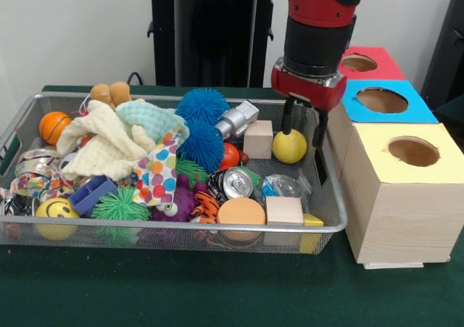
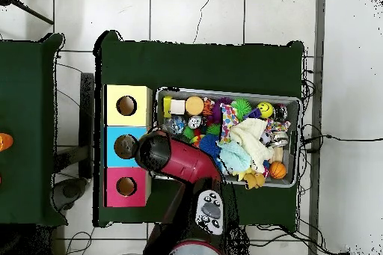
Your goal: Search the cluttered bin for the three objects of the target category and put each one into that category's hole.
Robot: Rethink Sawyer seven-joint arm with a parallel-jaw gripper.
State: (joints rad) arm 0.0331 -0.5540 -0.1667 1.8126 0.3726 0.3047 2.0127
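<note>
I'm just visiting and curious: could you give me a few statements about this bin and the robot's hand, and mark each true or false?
1. The hand hangs open around a yellow ball. True.
2. Three boxes with round holes stand beside the bin. True.
3. The box nearest the camera is red. False: it is the yellow box.
4. The orange basketball lies next to the hand. False: it is at the bin's opposite end.

No text reads clearly — the smiley ball [image 1: 56,209] bears a face, perhaps the only sign.
</note>
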